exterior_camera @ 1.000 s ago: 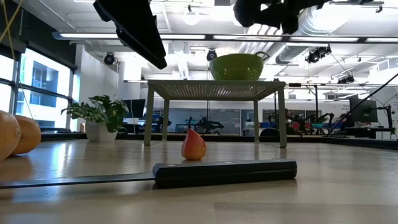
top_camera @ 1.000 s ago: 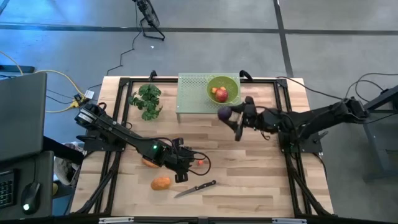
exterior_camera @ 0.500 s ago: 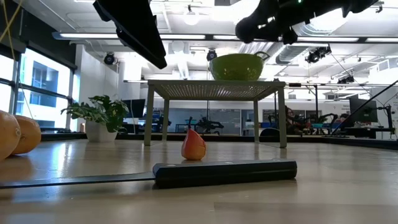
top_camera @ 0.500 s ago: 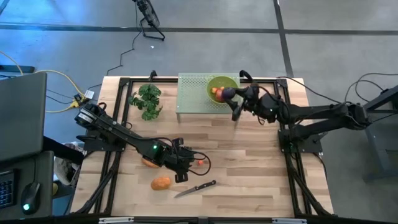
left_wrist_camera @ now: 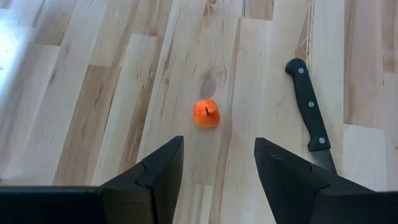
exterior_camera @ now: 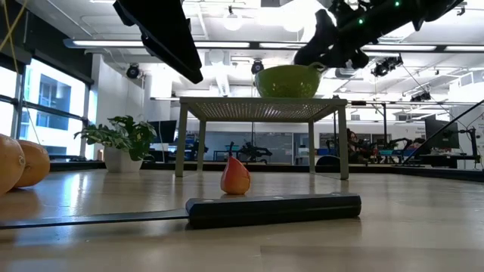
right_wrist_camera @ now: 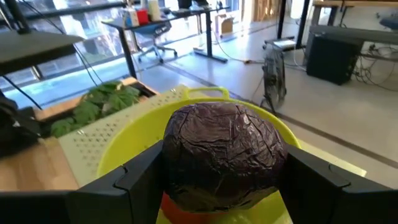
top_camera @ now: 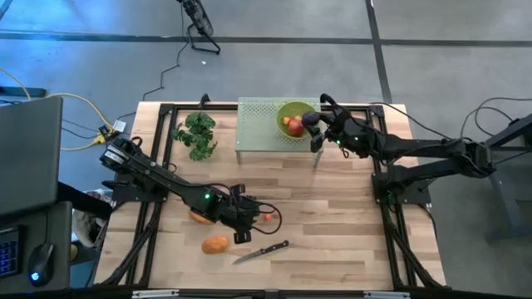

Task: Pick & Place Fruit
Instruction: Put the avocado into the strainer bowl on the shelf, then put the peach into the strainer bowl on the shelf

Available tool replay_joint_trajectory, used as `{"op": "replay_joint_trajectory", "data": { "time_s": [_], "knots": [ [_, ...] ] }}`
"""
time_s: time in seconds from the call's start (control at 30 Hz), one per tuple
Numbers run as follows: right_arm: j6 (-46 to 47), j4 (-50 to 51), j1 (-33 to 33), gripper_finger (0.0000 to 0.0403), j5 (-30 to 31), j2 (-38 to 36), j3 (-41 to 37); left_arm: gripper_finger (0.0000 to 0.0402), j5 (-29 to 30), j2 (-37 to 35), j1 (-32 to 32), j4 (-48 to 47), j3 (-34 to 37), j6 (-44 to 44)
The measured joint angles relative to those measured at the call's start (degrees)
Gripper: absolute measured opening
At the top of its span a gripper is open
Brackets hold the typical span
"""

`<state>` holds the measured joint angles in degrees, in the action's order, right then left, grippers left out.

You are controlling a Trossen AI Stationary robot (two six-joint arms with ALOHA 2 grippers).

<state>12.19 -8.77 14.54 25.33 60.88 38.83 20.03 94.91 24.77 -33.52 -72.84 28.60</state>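
My right gripper point(top_camera: 314, 124) is shut on the dark purple fruit point(right_wrist_camera: 224, 155) and holds it over the right side of the green bowl point(top_camera: 287, 110). The bowl stands on a pale green perforated stand point(top_camera: 256, 124) at the table's far edge. A red fruit point(top_camera: 294, 126) lies in the bowl. My left gripper point(left_wrist_camera: 217, 171) hangs open above a tiny orange-red fruit point(left_wrist_camera: 206, 114), which rests on the table. Two orange ovals point(top_camera: 215, 244) point(top_camera: 197, 218) lie on the table near the left arm. My right gripper pinches the dark purple fruit between its two fingers point(right_wrist_camera: 134, 180), one on each side point(right_wrist_camera: 173, 158). The fingers come nearly level from the table's right side. The fruit is lifted clear, above the bowl's inside and the red fruit.
A black-handled knife point(top_camera: 262, 251) lies near the table's front edge, in front of the tiny fruit. A green leafy bunch point(top_camera: 197, 134) sits at the far left, beside the stand. Bare wood stretches across the table's middle and right.
My right gripper has swung toward the table's far edge with the dark purple fruit. It went from in front of the stand to over the bowl and kept its hold.
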Motion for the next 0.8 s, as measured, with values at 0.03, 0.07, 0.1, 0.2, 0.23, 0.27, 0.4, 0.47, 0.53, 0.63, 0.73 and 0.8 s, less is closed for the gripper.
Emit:
{"op": "replay_joint_trajectory", "data": {
  "time_s": [0.03,0.07,0.1,0.2,0.23,0.27,0.4,0.47,0.53,0.63,0.73,0.8],
  "knots": [
    [-0.01,0.35,0.17,0.0255,-0.24,0.0,0.01,0.0191,0.0,0.0,0.0,0.0,0.0,0.0],
    [-0.03,0.76,0.25,0.0255,-0.58,0.01,0.0,0.0191,0.0,0.0,-0.01,0.0,0.0,0.0],
    [-0.23,1.27,0.3,0.0256,-1.17,0.01,0.01,0.0191,0.0,0.0,-0.01,0.0,0.0,0.0],
    [-0.4,1.52,0.24,0.0263,-1.51,0.04,0.0,0.0191,-0.02,0.0,0.01,0.0,0.0,0.05],
    [-0.4,1.5,0.24,0.0267,-1.6,0.04,0.0,0.0191,-0.02,0.0,0.01,0.0,0.0,0.11],
    [-0.4,1.48,0.28,0.0271,-1.51,0.04,0.0,0.0191,-0.02,0.0,0.01,0.0,0.0,0.13],
    [-0.42,1.5,0.24,0.0291,0.6,0.04,0.0,0.0191,-0.07,-0.02,-0.01,0.0,0.0,0.14],
    [-0.4,1.56,0.27,0.0304,2.46,0.04,0.0,0.0191,-0.11,-0.02,-0.01,0.0,0.0,0.15],
    [-0.33,1.69,0.27,0.0317,3.16,0.04,0.0,0.0191,-0.11,-0.02,-0.01,0.0,0.0,0.15],
    [-0.42,1.69,0.24,0.0335,2.93,0.04,0.0,0.0191,-0.13,-0.02,-0.01,-0.02,0.0,0.14],
    [-0.76,1.69,0.26,0.035,2.23,0.04,0.0,0.0191,-0.13,-0.02,0.0,-0.21,0.0,0.11],
    [-1.8,1.45,0.24,0.0356,1.6,0.04,0.0,0.0191,-0.11,-0.02,0.0,-0.63,0.0,0.1]
  ]
}}
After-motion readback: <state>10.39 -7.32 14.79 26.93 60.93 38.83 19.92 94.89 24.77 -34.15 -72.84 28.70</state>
